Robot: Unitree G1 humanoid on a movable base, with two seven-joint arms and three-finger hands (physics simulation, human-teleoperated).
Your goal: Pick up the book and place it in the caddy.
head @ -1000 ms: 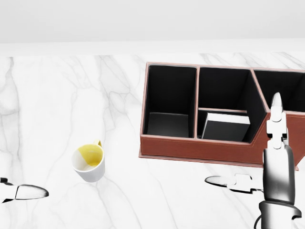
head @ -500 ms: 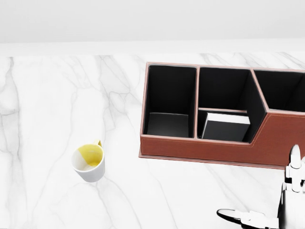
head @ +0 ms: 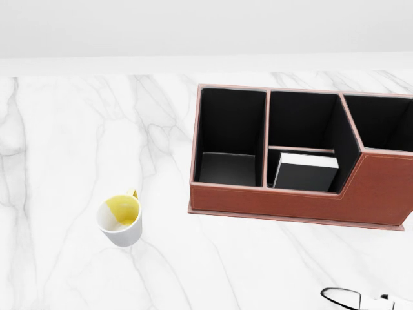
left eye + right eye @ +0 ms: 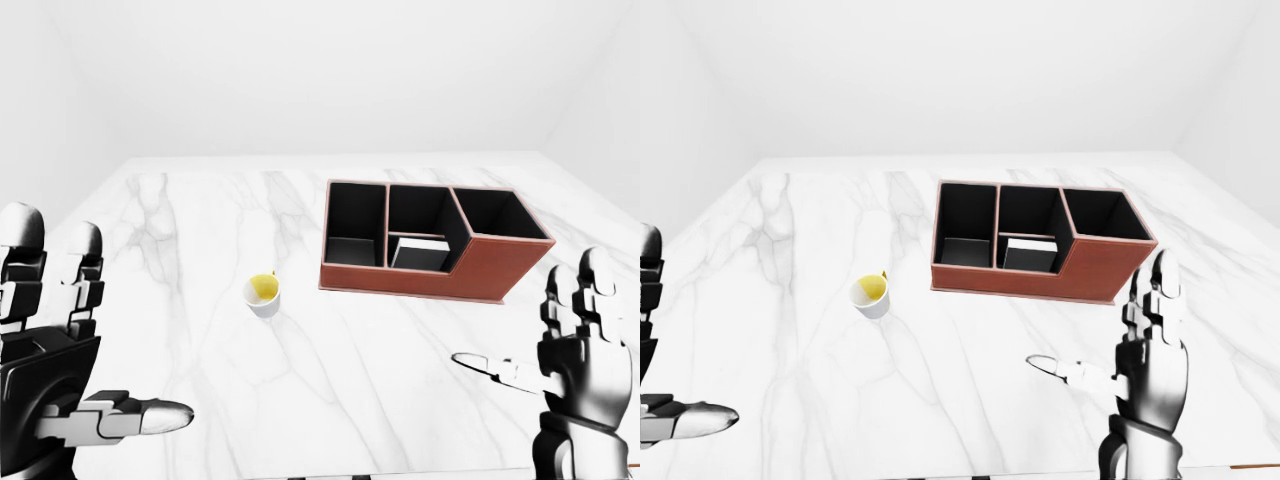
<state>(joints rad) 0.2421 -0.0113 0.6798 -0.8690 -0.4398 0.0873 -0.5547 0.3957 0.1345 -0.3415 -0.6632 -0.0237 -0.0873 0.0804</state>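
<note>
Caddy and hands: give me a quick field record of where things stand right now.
caddy: brown, four compartments, on the white marble table
book: inside the front middle compartment, leaning
left compartment: dark, nothing seen in it
cup: white, yellow inside, upright, to the caddy's left in the head view, apart from it
left hand: open, holds nothing
right hand: open, holds nothing, below the caddy in the left-eye view

Legible text: none; no labels, brands, numbers or signs on any surface in any view.
</note>
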